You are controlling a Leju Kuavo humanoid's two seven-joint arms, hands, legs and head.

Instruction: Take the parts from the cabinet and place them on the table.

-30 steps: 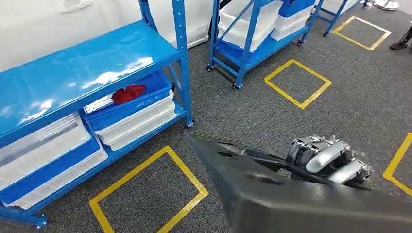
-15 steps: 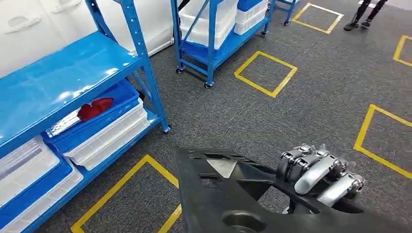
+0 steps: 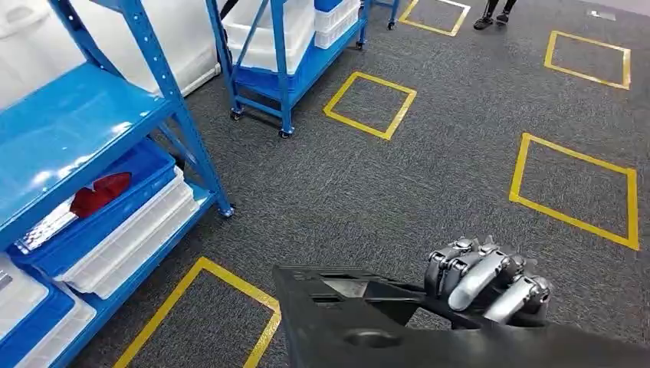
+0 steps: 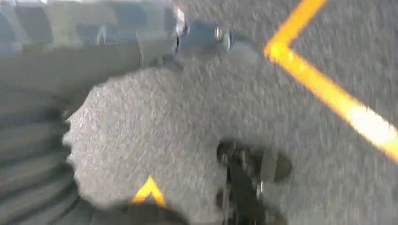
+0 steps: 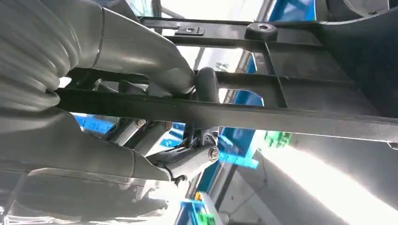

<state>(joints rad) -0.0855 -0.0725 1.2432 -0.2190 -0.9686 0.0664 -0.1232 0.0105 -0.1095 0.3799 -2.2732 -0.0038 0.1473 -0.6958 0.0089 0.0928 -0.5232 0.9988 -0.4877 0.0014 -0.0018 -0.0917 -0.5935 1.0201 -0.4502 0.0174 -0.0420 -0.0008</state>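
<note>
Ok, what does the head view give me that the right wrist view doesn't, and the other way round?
Head view alone: the grey carpet with yellow floor squares, the blue shelving holding stacked bins, and a red item in a blue bin.
Right wrist view alone: the thumb and grey fingers wrapped around a bar of the part, seen from the other side.
Both: the right hand gripping the black plastic part, and some blue racking.

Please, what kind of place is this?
Probably a warehouse or factory storeroom. Blue steel shelving holds stacked plastic bins, a wheeled blue rack stands further off, and yellow tape squares mark positions on the grey carpet.
</note>
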